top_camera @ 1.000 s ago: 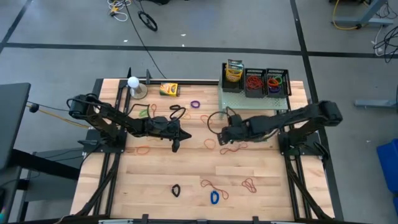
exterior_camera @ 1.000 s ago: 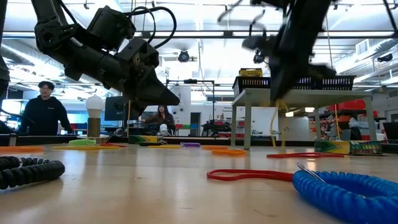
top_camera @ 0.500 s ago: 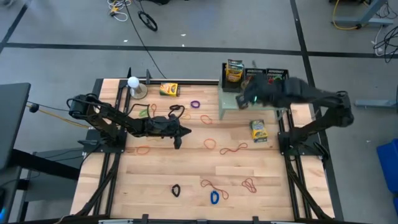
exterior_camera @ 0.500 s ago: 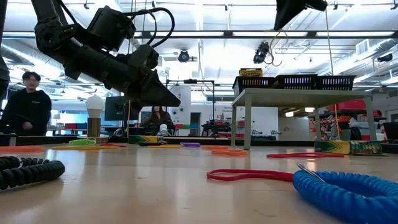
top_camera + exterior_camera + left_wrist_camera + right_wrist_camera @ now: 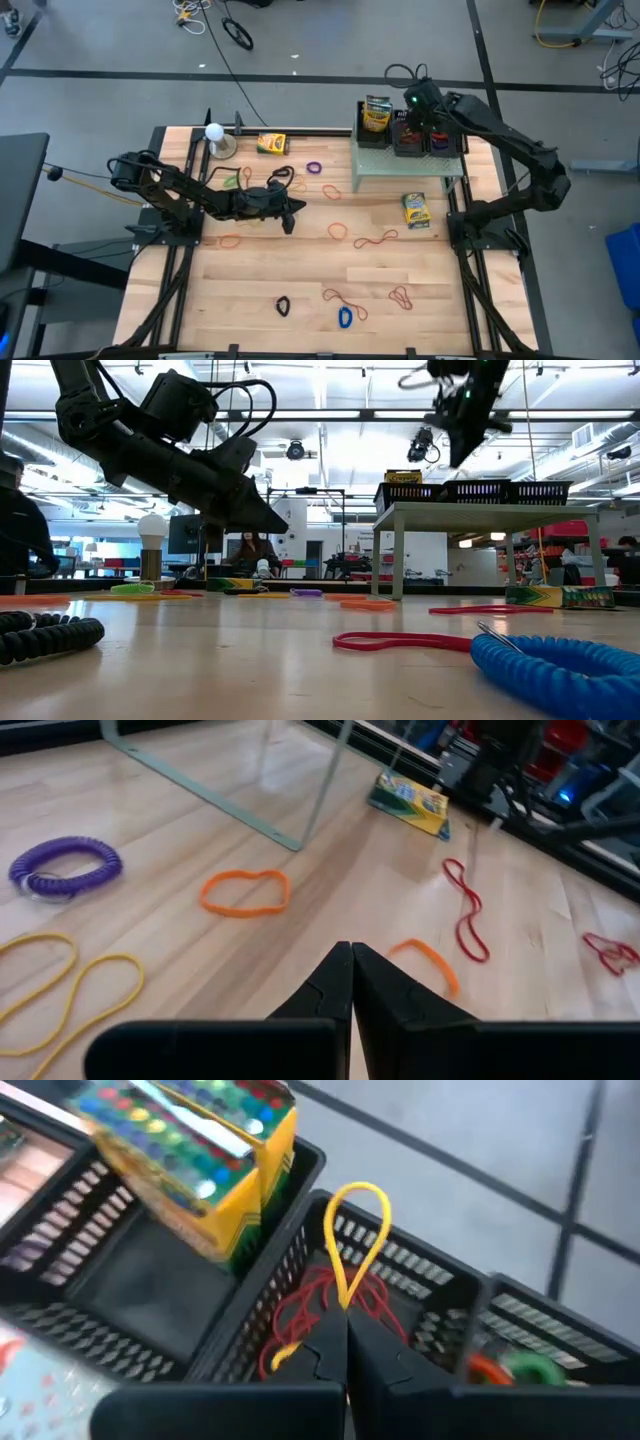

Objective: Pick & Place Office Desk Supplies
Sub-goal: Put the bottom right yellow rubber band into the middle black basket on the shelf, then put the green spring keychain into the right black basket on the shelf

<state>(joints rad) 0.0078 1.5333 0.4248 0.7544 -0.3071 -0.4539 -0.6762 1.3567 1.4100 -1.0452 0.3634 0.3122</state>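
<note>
The right gripper [image 5: 346,1342] hung above the row of three small black mesh trays [image 5: 428,137] that stood on the pale green perforated metal shelf [image 5: 385,163] at the far right of the wooden table [image 5: 300,275], its fingers pressed together on a thin yellow rubber-band loop [image 5: 352,1240]. The loop stood out past the fingertips, over the middle black mesh tray [image 5: 420,1285], which held a tangle of red rubber bands [image 5: 310,1305]. The tray beside it held an upright yellow-and-green crayon box [image 5: 200,1155], and the third showed orange and green bands [image 5: 515,1370]. The left gripper [image 5: 350,965] hovered low over the middle of the table with its fingers closed on nothing. Ahead of it on the wood lay an orange rubber-band loop [image 5: 245,892], a purple coiled band [image 5: 65,865], yellow loops [image 5: 70,990] and a red loop [image 5: 465,910]. A second crayon box [image 5: 415,209] lay flat on the table just in front of the shelf, and a third [image 5: 271,144] lay near the far edge beside the white ball on a stand [image 5: 215,135].
</note>
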